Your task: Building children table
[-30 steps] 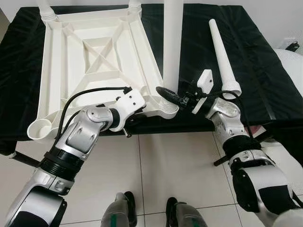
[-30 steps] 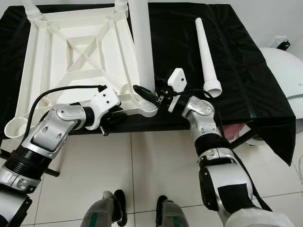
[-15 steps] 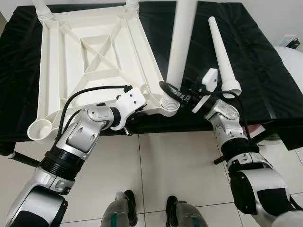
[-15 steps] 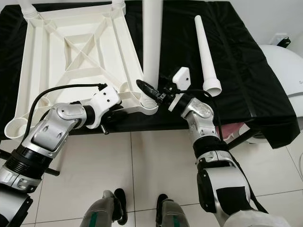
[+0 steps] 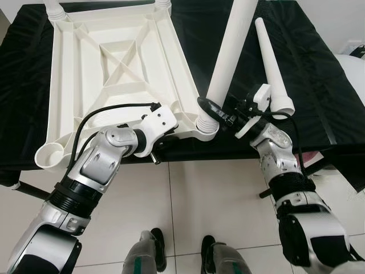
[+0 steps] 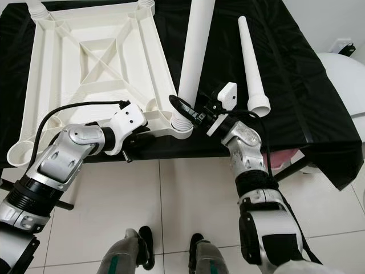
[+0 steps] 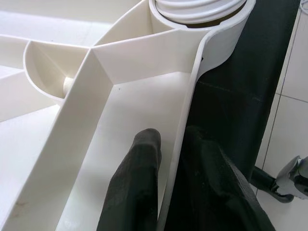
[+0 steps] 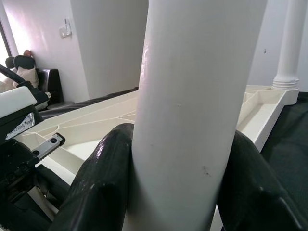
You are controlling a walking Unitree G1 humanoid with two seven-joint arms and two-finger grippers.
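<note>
White leg [image 5: 228, 57] in corner socket [image 5: 205, 127], right gripper [image 5: 212, 108] clasping it; left gripper [image 7: 168, 192] pinching tabletop rim [image 7: 185, 144].

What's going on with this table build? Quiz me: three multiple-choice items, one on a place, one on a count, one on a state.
1. Where does the loose leg lie?
A. On the floor
B. On the black cloth, right of the table top
C. Inside the table top

2. Corner sockets without a leg?
A. None
B. One
C. Three

3. The held leg in the right gripper stands:
A. Tilted
B. Upright
C. Flat

B: it rests on cloth. B: the near-left socket gapes. A: it leans rightward.
</note>
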